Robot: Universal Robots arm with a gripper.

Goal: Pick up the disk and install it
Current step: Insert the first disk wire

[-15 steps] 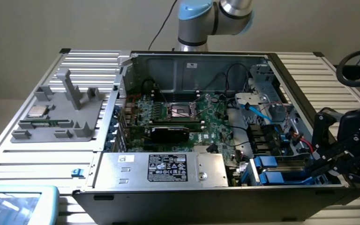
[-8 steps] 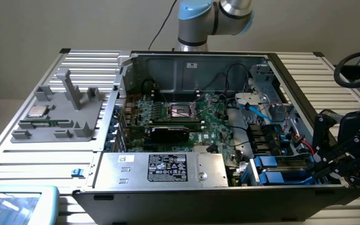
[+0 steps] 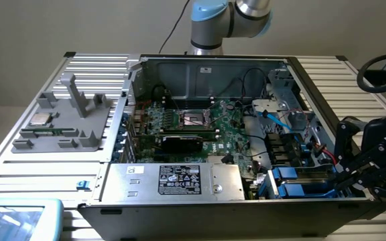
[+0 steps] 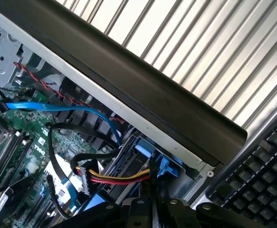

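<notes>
My black hand (image 3: 344, 183) is narrow, its fingers close together. It sits at the near corner of the big open grey and black metal computer box (image 3: 206, 65). The flat silver-grey disk in its bright blue plastic frame (image 3: 300, 190) is right in front of my fingertips, down in its slot. Its long side runs straight away from me, into the box. My fingers (image 4: 140, 209) are at the blue end of the frame, beside yellow, red and black wires (image 4: 124, 176). I cannot tell if I am pinching it.
</notes>
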